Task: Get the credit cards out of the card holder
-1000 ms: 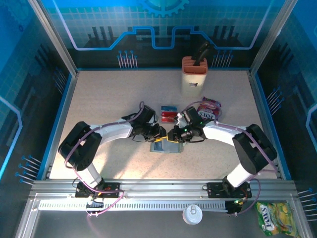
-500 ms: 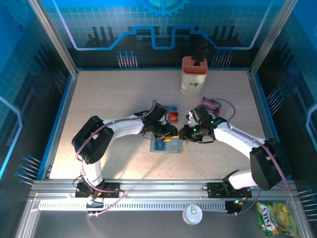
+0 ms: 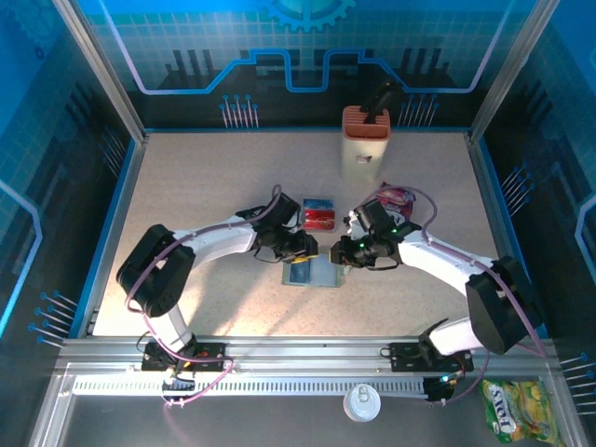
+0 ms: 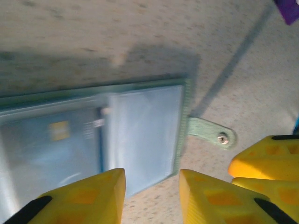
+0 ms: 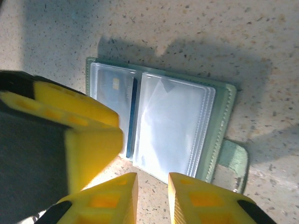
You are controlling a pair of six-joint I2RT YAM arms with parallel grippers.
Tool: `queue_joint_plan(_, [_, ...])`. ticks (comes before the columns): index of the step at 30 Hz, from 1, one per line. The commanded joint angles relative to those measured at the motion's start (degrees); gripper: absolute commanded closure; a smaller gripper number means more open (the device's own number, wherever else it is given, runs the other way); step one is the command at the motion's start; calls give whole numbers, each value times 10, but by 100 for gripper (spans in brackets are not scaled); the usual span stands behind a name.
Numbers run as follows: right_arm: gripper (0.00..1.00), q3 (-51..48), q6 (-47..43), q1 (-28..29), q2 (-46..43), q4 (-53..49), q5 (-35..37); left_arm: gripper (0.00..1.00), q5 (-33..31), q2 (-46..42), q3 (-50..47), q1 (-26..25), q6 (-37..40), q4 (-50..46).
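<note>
Here, card holder open flat, both arms' jaws slightly spread, empty, at its edge.

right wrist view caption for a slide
Open card holder flat on the table, one card inside, right gripper open at its edge

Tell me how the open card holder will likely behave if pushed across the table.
The card holder lies flat and thin, so it should slide, not tip. Its glossy clear sleeves look slippery and floppy. The loose snap tab may flap or snag.
</note>
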Motion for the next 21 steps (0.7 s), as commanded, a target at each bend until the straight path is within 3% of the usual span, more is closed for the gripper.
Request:
queue_joint_plan(1, [77, 22, 8, 18, 25, 13, -15, 69, -42, -22, -36, 19, 42, -57])
queue_joint_plan(11, [77, 58, 21, 61, 94, 46, -24, 86, -35, -19, -104, 29, 35, -14])
queue_joint_plan(21, [77, 77, 24, 78, 139, 66, -36, 87, -41, -74, -125, 29, 22, -14])
